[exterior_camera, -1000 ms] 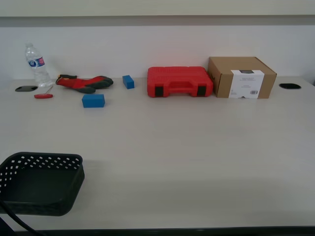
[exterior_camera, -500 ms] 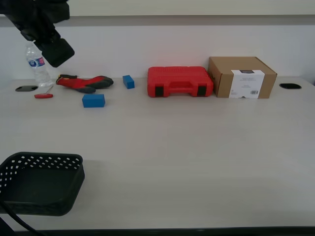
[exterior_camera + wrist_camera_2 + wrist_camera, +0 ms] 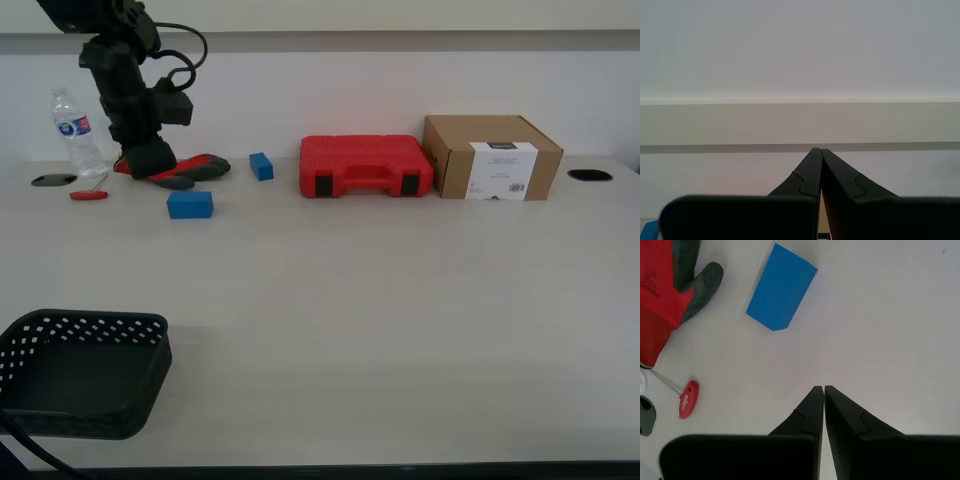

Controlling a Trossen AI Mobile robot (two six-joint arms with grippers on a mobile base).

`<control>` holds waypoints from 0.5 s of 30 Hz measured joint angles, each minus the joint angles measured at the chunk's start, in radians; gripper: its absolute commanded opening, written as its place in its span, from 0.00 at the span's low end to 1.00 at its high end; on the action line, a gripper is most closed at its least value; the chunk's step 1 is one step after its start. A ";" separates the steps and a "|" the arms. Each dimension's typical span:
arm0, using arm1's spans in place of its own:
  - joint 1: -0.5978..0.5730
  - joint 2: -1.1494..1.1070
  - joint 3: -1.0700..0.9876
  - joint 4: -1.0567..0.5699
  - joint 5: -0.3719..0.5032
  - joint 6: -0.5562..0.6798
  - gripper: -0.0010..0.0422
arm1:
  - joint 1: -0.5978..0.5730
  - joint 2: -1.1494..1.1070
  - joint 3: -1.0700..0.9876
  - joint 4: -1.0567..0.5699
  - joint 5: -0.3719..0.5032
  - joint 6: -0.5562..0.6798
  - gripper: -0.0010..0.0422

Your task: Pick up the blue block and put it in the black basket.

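Tabletop: blue block apparently beside glove.

We see a pale table running up to a plain white wall, crossed near its top by a grey band. Soft, even light falls.

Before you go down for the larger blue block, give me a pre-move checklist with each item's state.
1. First tool open enough to take the blue block: not ok, its jaws are shut.
2. Block free of neighbours: ok, bare table separates it from the red glove.
3. First tool over the block: not ok, the block sits off to one side in the first wrist view.
4. Black basket able to receive it: ok, nothing shows inside.
5. Second tool out of the way: cannot tell, it faces a wall.
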 measured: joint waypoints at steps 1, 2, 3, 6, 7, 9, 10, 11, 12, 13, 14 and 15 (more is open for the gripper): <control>0.000 0.000 0.000 0.000 0.000 0.000 0.02 | 0.000 0.031 0.051 -0.029 0.000 0.000 0.02; 0.000 0.000 0.000 0.000 0.000 0.000 0.02 | 0.000 0.053 0.085 -0.045 -0.001 0.000 0.02; 0.000 0.000 0.000 0.000 0.000 0.000 0.02 | 0.000 0.074 0.125 -0.071 -0.013 0.003 0.02; -0.001 0.000 0.000 0.000 0.000 0.000 0.02 | 0.003 0.150 0.231 -0.128 -0.051 0.017 0.02; 0.000 0.000 0.000 0.000 0.000 0.000 0.02 | 0.005 0.168 0.249 -0.135 -0.049 0.005 0.03; 0.000 0.000 0.000 0.000 0.000 0.000 0.02 | 0.009 0.199 0.280 -0.137 -0.046 -0.002 0.09; -0.001 0.000 0.000 -0.001 0.000 0.000 0.02 | 0.010 0.209 0.286 -0.139 -0.049 -0.005 0.13; -0.001 0.000 0.000 -0.001 0.000 0.000 0.02 | 0.010 0.212 0.294 -0.144 -0.053 -0.008 0.17; 0.000 0.000 0.000 -0.001 0.000 0.000 0.02 | 0.010 0.215 0.300 -0.144 -0.063 -0.025 0.23; -0.001 0.000 0.000 -0.002 0.000 0.000 0.02 | 0.010 0.216 0.298 -0.161 -0.067 -0.044 0.32; 0.000 0.000 0.000 -0.002 0.000 0.000 0.02 | 0.010 0.216 0.295 -0.173 -0.067 -0.057 0.40; 0.000 0.000 0.000 -0.002 0.000 0.000 0.02 | 0.010 0.218 0.294 -0.169 -0.067 -0.064 0.50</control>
